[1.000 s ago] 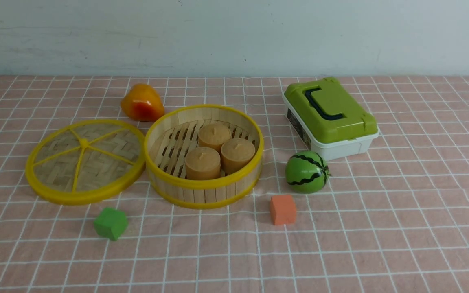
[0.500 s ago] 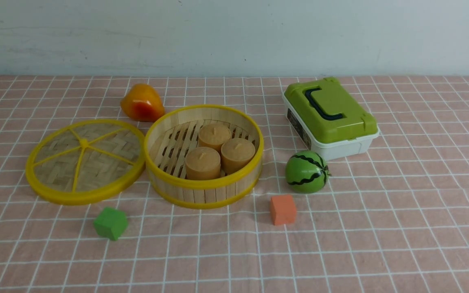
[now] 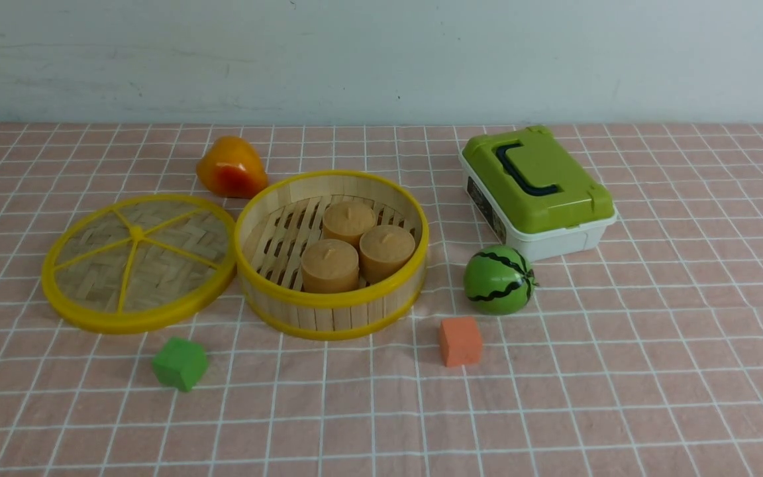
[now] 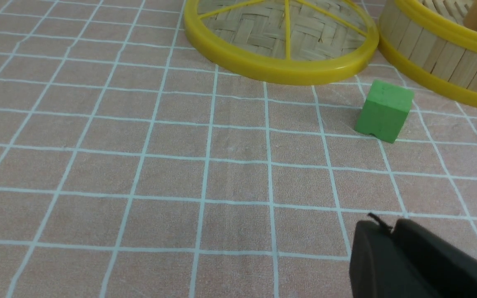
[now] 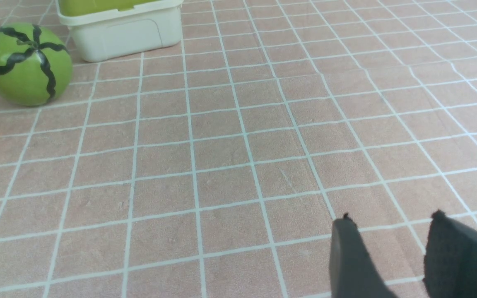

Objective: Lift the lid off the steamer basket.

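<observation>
The lid (image 3: 138, 262) lies flat on the pink checked counter (image 3: 620, 371), touching the left side of the open steamer basket (image 3: 332, 311), which holds 3 tan cakes (image 3: 355, 246). The left gripper (image 4: 391, 231) is closed and empty; the right gripper (image 5: 391, 231) is slightly parted, empty.

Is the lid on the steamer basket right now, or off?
Off. The lid lies flat on the tablecloth beside the steamer basket, on the robot's left; the basket's top is open, showing three tan cakes.
</observation>
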### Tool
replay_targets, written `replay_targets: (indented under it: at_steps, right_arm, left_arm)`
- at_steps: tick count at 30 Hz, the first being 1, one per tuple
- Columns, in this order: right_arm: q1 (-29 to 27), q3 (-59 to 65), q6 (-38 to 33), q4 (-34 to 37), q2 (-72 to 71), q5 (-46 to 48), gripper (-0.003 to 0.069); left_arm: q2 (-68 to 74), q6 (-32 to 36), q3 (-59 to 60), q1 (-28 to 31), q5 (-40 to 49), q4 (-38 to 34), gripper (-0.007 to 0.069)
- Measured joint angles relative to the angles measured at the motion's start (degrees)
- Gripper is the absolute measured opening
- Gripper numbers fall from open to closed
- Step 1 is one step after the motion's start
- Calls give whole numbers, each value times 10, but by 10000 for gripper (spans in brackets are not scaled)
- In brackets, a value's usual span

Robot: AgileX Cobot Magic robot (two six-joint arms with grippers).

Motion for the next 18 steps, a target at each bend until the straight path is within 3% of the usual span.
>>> replay_targets:
  at_steps: [18]
  right_arm:
    - [0, 0, 0, 0, 0, 0, 241]
  left_arm:
    - [0, 0, 0, 0, 0, 0, 73]
